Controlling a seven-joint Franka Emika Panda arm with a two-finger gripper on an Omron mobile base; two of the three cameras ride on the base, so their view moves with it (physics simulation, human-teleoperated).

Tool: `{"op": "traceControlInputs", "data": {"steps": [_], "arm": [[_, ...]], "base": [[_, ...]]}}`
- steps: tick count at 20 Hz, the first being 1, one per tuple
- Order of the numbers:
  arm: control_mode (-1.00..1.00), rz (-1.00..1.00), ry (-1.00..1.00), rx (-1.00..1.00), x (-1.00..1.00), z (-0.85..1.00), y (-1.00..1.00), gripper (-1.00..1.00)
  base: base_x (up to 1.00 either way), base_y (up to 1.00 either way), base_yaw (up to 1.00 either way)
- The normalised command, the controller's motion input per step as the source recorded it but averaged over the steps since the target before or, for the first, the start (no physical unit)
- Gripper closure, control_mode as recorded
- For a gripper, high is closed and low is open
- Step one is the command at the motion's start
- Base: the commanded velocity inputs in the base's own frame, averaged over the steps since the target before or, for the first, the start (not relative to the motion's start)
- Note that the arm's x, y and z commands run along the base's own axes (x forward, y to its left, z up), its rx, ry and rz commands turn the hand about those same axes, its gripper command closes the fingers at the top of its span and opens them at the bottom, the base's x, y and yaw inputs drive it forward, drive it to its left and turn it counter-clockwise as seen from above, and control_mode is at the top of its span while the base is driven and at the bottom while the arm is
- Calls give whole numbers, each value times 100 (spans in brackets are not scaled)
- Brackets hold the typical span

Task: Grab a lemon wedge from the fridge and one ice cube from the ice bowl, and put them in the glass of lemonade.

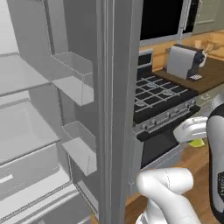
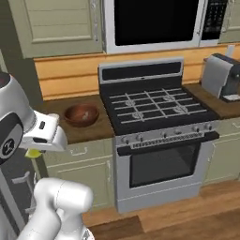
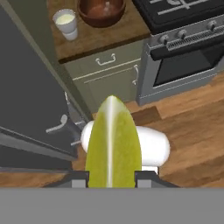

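My gripper (image 3: 112,178) is shut on the lemon wedge (image 3: 112,140), a yellow-green wedge that stands up between the two fingertips in the hand view. From the left base view the wedge (image 1: 197,142) peeks out under the white hand, to the right of the open fridge (image 1: 30,131). It also shows as a yellow spot (image 2: 33,153) below the hand in the right base view. On the wooden counter beyond, the glass of lemonade (image 3: 65,22) stands just left of the reddish-brown ice bowl (image 3: 101,11), well away from the gripper. The bowl (image 2: 81,114) sits left of the stove.
The fridge's open door edge (image 1: 118,109) stands between its grey shelves and the stove (image 2: 154,105). A coffee machine (image 2: 220,75) sits on the right counter, with a microwave (image 2: 154,21) above the stove. Below the hand lie cabinet doors (image 3: 105,74) and wooden floor (image 3: 192,131).
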Motion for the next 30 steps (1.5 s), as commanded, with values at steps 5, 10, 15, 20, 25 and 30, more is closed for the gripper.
{"op": "traceControlInputs", "data": {"steps": [5, 10, 15, 20, 25, 30], "arm": [[100, 0, 0, 0, 0, 0, 0, 100], [100, 0, 0, 0, 0, 0, 0, 100], [100, 0, 0, 0, 0, 0, 0, 100], [100, 0, 0, 0, 0, 0, 0, 100], [100, 0, 0, 0, 0, 0, 0, 100], [100, 0, 0, 0, 0, 0, 0, 100]], "base": [[54, -72, 60], [22, -73, 57], [57, -49, 60], [39, -11, 33], [73, 0, 20], [75, 2, 17]]}}
